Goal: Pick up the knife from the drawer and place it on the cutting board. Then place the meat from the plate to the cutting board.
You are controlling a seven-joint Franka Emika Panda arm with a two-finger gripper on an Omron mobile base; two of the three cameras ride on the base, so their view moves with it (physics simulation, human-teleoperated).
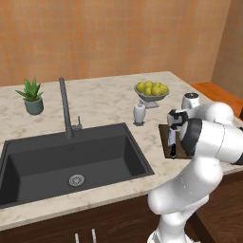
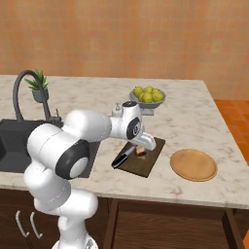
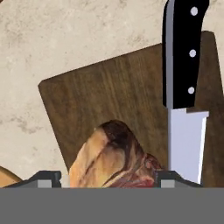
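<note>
Here the knife (image 3: pixel 183 83) shows no writing

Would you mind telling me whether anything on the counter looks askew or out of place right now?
Only a small thing: the black-handled, pale-bladed knife lies diagonally on the dark brown wooden cutting board, handle overhanging its edge. The reddish-brown meat sits between the tool's fingertips over the board. Nothing looks spilled or damaged.

I am facing a marble counter (image 2: pixel 204 121) carrying the cutting board (image 2: pixel 146 163), plate (image 2: pixel 193 165), fruit bowl (image 2: pixel 148 99) and plant (image 1: pixel 32 97).
</note>
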